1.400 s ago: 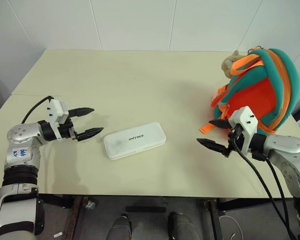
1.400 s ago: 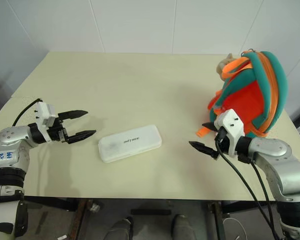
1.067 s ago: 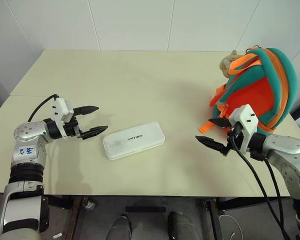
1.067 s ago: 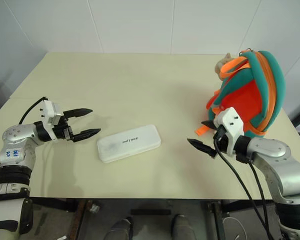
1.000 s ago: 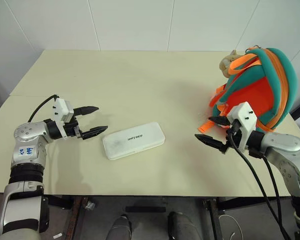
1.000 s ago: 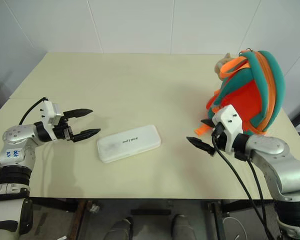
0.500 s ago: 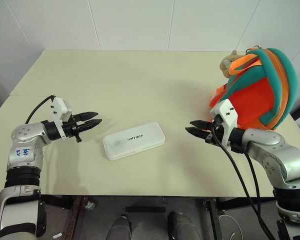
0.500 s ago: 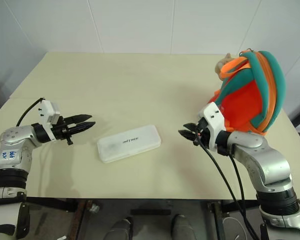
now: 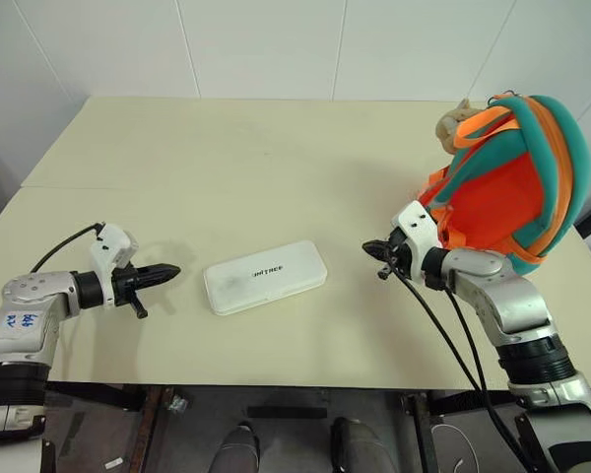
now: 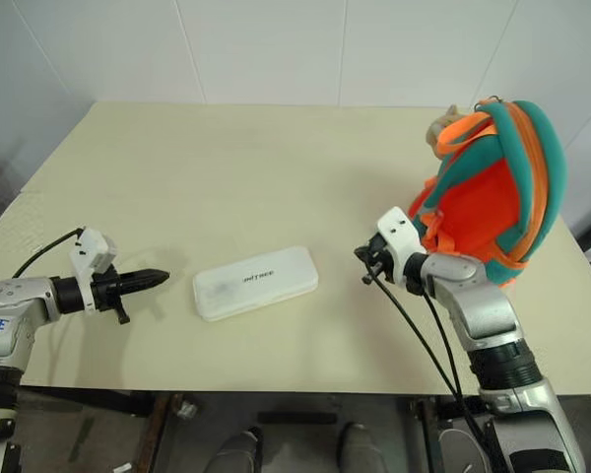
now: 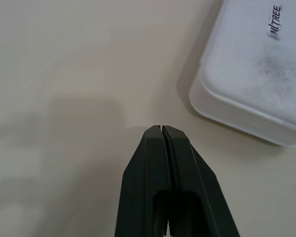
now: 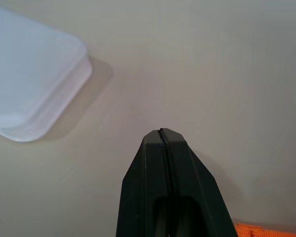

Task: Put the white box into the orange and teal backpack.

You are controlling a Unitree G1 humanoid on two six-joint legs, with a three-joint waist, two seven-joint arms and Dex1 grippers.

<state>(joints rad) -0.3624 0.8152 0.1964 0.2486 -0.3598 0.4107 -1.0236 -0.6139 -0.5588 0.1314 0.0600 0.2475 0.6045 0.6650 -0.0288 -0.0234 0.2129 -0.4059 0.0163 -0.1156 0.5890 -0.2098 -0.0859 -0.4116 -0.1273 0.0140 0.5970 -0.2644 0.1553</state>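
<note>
1. A flat white rectangular box with rounded corners and small dark lettering on its lid (image 9: 265, 277) lies on the pale cream table (image 9: 276, 168), near the front edge and roughly midway between the two arms, its long side running slightly askew to the table's edge.

2. A puffy bright-orange backpack with teal trim and orange straps (image 9: 507, 182) stands at the table's right edge, well apart from the box; a beige plush animal (image 9: 455, 120) sits at its upper left side.

3. The left gripper (image 9: 170, 269) hovers to the left of the box, pointing toward it — its two black fingers pressed together with nothing between them. In the left wrist view the joined fingers (image 11: 158, 163) end just short of the box's rounded corner (image 11: 246, 84), not touching it.

4. The right gripper (image 9: 368, 247) sits to the right of the box, just in front of the backpack's lower left side — fingers likewise pressed together and empty. In the right wrist view the fingertips (image 12: 160, 143) point at bare table, the box's corner (image 12: 32, 79) apart from them.
</note>
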